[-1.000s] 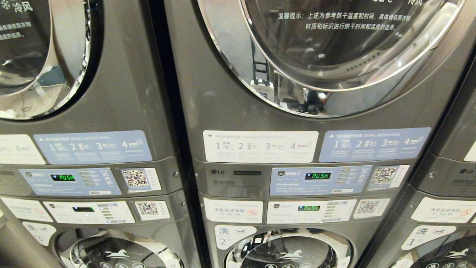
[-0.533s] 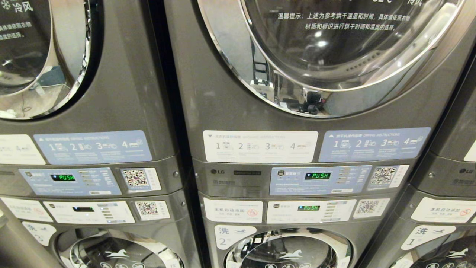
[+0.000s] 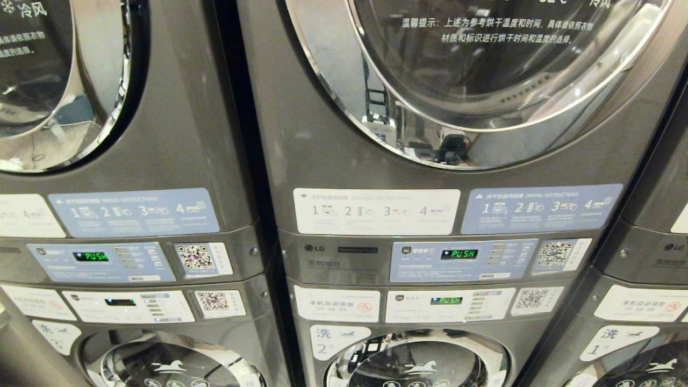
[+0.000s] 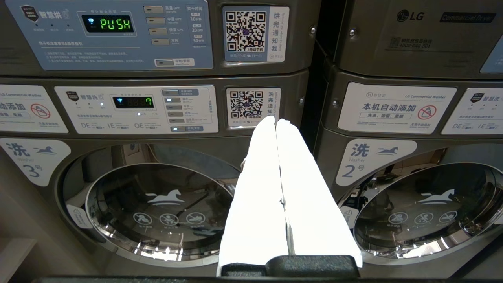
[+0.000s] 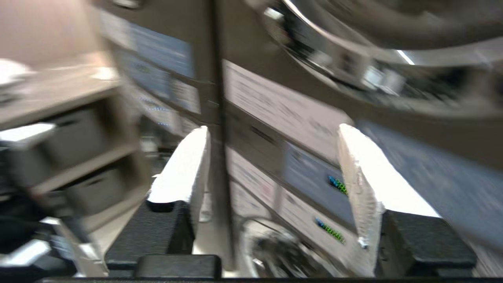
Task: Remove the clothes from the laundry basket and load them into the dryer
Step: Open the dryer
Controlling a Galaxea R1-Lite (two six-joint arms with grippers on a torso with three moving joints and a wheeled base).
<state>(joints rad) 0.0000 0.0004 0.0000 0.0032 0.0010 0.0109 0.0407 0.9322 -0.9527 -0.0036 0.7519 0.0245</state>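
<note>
The dryer (image 3: 333,145) of the tower marked 2 fills the middle of the head view. It is dark grey, and its chrome-ringed round door (image 3: 484,70) is closed. The clothes and the laundry basket are out of view, and neither arm shows in the head view. In the left wrist view my left gripper (image 4: 276,120) is shut and empty, its white fingers (image 4: 255,188) pressed together in front of the gap between two washers. In the blurred, tilted right wrist view my right gripper (image 5: 273,129) stands open with nothing between its fingers, facing the machines' label panels (image 5: 283,114).
A like tower (image 3: 134,134) stands to the left and another (image 3: 661,215) to the right. Below the dryers are washer 3 (image 4: 157,208) and washer 2 (image 4: 424,208), both with doors closed. A shelf with grey bins (image 5: 78,137) stands beside the machines.
The machines and the head view hold still. Only the small dark reflection in the dryer door's chrome rim has shifted a little.
</note>
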